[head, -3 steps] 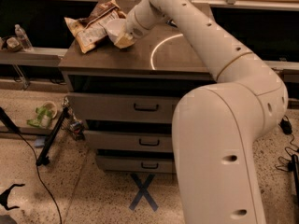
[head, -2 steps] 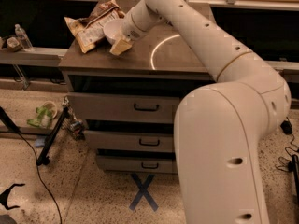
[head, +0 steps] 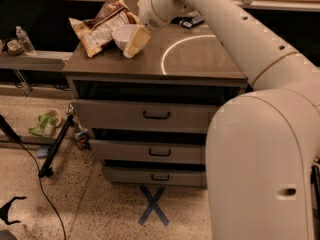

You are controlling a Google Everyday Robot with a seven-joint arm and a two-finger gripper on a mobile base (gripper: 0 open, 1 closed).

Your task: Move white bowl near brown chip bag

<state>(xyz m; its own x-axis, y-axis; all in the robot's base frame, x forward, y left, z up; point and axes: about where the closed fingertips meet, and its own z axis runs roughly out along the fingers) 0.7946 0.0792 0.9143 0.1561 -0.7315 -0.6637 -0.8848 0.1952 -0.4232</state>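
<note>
The white bowl [head: 123,35] stands on the cabinet top [head: 200,59]. My gripper [head: 134,40] reaches in from the right and is open by the bowl's right rim, with one tan finger [head: 138,40] showing in front. The brown chip bag [head: 99,26] lies crumpled on the back left corner of the top, touching or just behind the bowl's left side.
A dark flat object [head: 189,21] lies at the back of the top behind my arm. The cabinet has three drawers [head: 156,115]. A water bottle [head: 23,39] stands on a shelf at left. A black stand leg [head: 56,146] and green litter [head: 45,124] lie on the floor.
My gripper has let go of the bowl at the chip bag's right side and moved up. The bag has not moved.
</note>
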